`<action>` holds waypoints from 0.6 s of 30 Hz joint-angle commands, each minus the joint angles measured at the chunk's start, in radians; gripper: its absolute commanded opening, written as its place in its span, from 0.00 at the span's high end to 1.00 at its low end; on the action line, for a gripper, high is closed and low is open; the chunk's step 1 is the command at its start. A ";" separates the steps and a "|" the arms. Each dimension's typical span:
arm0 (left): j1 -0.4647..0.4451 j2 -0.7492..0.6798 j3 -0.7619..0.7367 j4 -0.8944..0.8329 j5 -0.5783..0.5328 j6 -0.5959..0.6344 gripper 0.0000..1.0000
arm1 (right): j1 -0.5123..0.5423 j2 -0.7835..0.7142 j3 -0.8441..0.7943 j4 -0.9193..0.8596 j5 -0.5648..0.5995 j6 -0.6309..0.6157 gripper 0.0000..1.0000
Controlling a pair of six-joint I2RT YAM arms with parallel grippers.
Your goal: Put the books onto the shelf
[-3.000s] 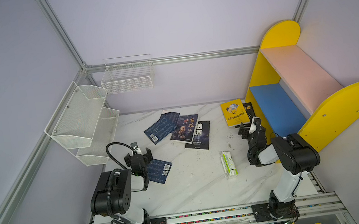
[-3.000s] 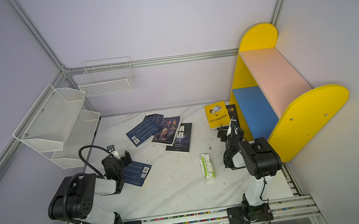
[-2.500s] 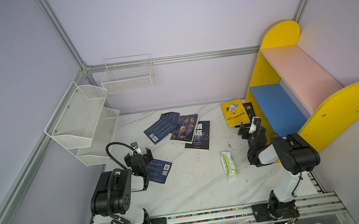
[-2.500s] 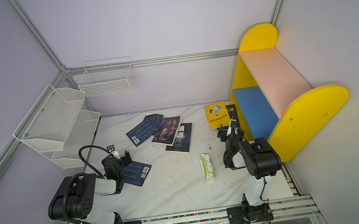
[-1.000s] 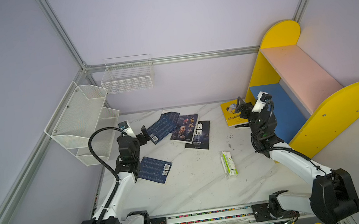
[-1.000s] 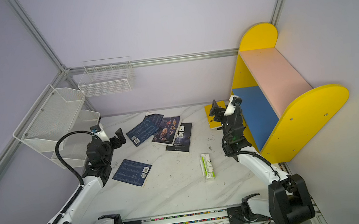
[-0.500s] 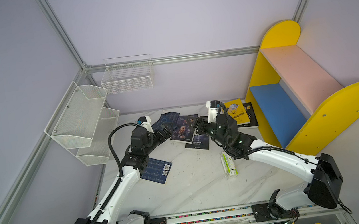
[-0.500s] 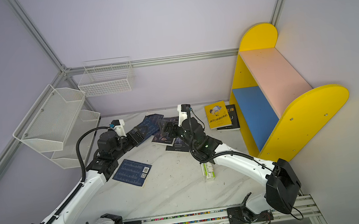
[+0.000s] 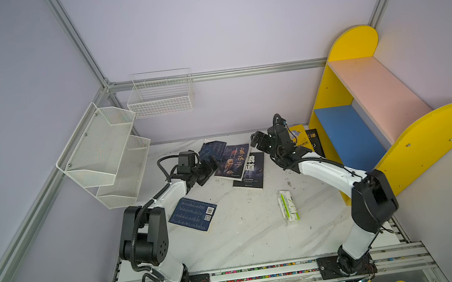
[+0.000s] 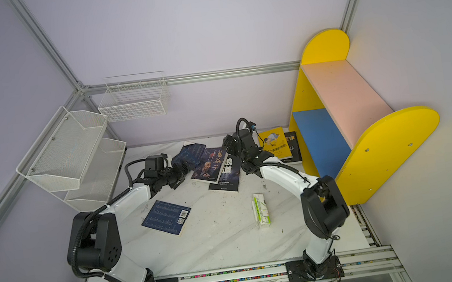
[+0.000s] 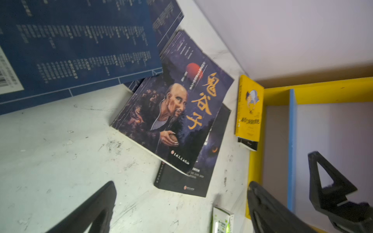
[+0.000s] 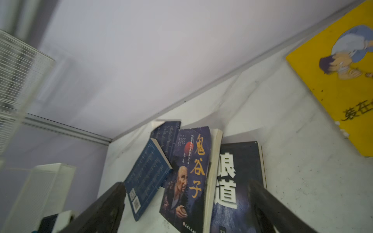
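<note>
White marble table (image 9: 245, 239) sits inside a pale purple booth. At the right side stands the shelf (image 9: 429, 134), with yellow ends, a pink board on top and a blue board below.

All the books (image 9: 239, 163) lie flat on the table. The yellow book (image 9: 300, 135) rests on a dark book (image 9: 315, 142), just beside the shelf. In the middle at the back, the old-man book (image 9: 231, 160) lies partly over the black book (image 9: 252, 170). Two blue books (image 9: 215, 148) poke out next to it. One more blue book (image 9: 194, 214) lies alone, near the left arm.

The left gripper (image 9: 209, 170) is well above the table, by the old-man book's left edge. Its jaws are wide apart and hold nothing. The right gripper (image 9: 258, 140) hangs over the far end of the black book, jaws wide too, with nothing in them.

A green and white carton (image 9: 288, 207) lies near the right arm.
</note>
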 commanded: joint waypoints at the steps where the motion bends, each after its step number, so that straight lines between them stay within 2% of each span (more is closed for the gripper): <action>1: -0.020 0.016 0.164 -0.124 -0.093 0.176 0.00 | -0.004 0.086 0.044 -0.103 -0.147 -0.060 0.04; 4: -0.021 0.095 0.204 -0.148 -0.147 0.205 0.00 | -0.006 0.187 0.107 -0.116 -0.200 -0.057 0.05; 7: -0.020 0.162 0.244 -0.142 -0.161 0.211 0.01 | -0.006 0.260 0.137 -0.073 -0.266 -0.060 0.10; 15: -0.019 0.287 0.278 -0.087 -0.151 0.237 0.00 | -0.006 0.368 0.162 -0.038 -0.289 -0.013 0.13; 18: -0.017 0.330 0.296 -0.080 -0.105 0.243 0.00 | -0.006 0.389 0.162 -0.017 -0.319 -0.015 0.14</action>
